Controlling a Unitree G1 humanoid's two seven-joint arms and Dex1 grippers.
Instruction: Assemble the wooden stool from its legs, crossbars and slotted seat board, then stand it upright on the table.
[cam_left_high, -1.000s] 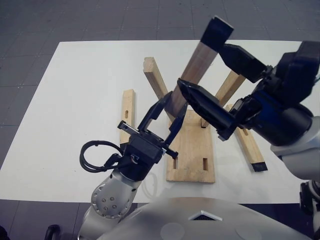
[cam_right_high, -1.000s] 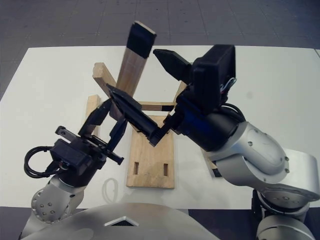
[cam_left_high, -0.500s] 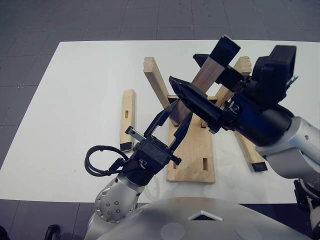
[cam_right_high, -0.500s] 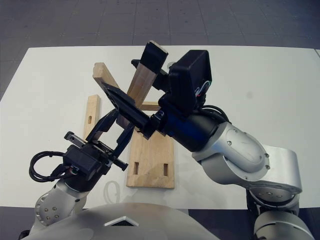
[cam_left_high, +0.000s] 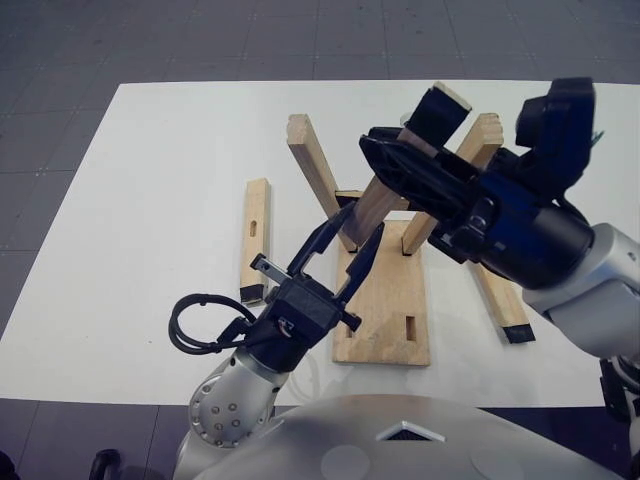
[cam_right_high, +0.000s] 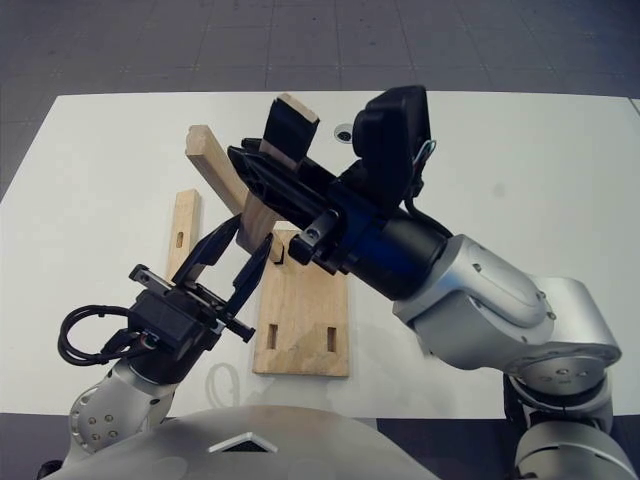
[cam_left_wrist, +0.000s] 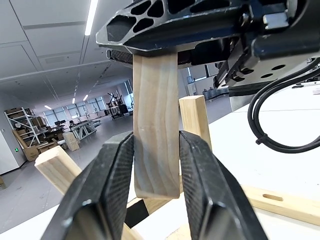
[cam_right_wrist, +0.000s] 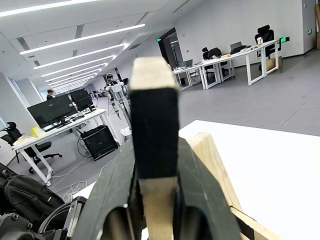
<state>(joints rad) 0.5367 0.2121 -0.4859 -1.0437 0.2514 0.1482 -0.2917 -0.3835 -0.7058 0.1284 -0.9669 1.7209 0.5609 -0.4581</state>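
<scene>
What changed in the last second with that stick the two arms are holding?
The right jaws, spread wide around the black-tipped crossbar a second ago, swung down and closed on its upper part, and the crossbar's top dropped a little. The left jaws kept their hold on its lower end. The board and the slotted piece to its left stayed put.

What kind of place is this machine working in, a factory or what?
Most likely a large open-plan office or robotics lab rather than a factory. Rows of desks run down the hall, computer monitors stand on a nearer one, and long strip lights line the ceiling.
</scene>
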